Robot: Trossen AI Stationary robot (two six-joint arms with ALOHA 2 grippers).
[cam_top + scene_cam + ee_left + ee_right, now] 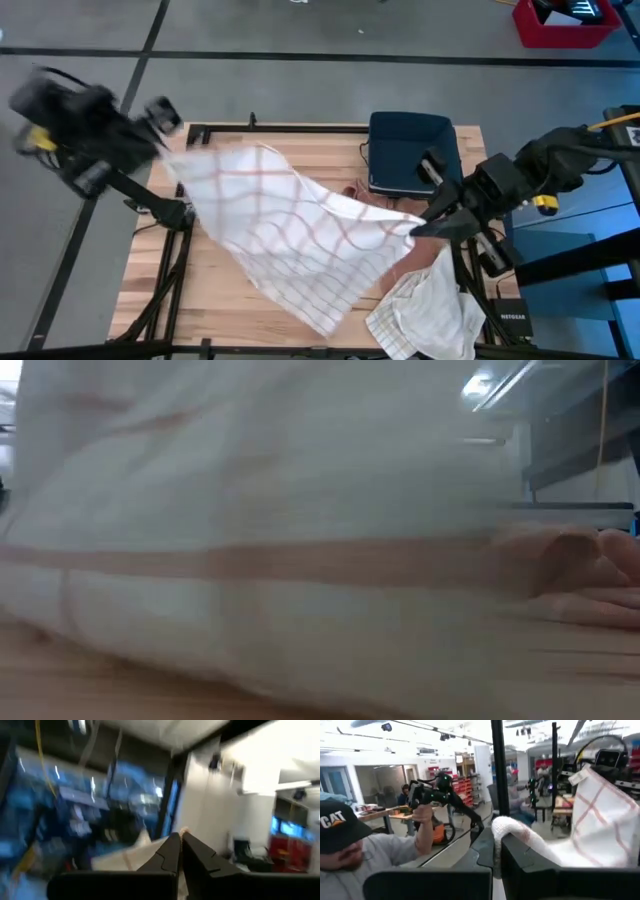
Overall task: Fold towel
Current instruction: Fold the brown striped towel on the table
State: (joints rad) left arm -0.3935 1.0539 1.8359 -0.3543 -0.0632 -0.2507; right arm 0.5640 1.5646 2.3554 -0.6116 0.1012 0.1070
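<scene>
You're mid-spread: the white red-checked cloth towel [290, 235] hangs stretched between your left gripper [170, 150] and right gripper [418, 228], each clamped on a corner, so next lower it flat onto the wooden table [215, 300].

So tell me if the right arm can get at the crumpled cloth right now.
Probably not yet. The right claw is shut on a corner of the checked towel, which the left claw also holds. The crumpled cloth lies far below it, uncovered, so releasing would free it.

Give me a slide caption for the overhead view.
Both grippers, left and right, lift the checked towel above the wooden table.
</scene>
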